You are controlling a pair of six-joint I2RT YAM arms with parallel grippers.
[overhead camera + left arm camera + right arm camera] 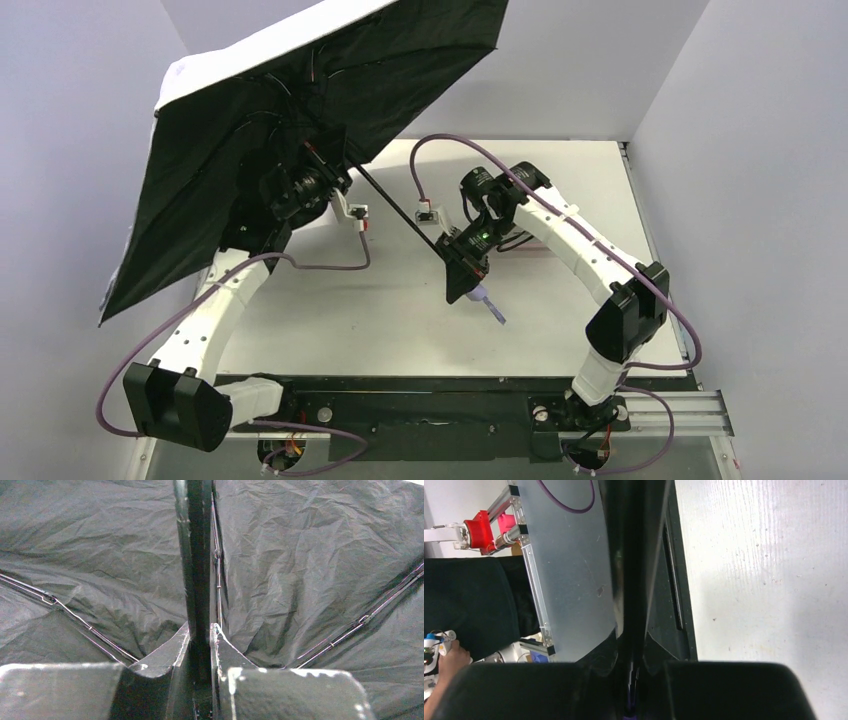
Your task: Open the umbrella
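- The pale lavender-white folding umbrella [270, 110] with black lining is seen fully spread. It is held up off the white desk [400, 330] at about 10 o'clock in the top view, with its black underside turned toward the camera.
- Its thin black telescopic shaft [395, 205] is run from the hub toward 4 o'clock. It ends in the small lavender handle [492, 306] over the middle of the desk.
- The left gripper [322, 182] is closed on the shaft close under the canopy. In the left wrist view its jaws are pinched onto the black rod, with creased lining and thin metal ribs [350, 627] spread behind.
- The right gripper [463, 262] is clamped on the lower end of the shaft, just at 10 o'clock of the handle. In the right wrist view the narrow gap between its jaws is filled by the shaft.
- Two small white tags [360, 213] are carried on the purple cables [330, 266]; any print on them is too small to be read.
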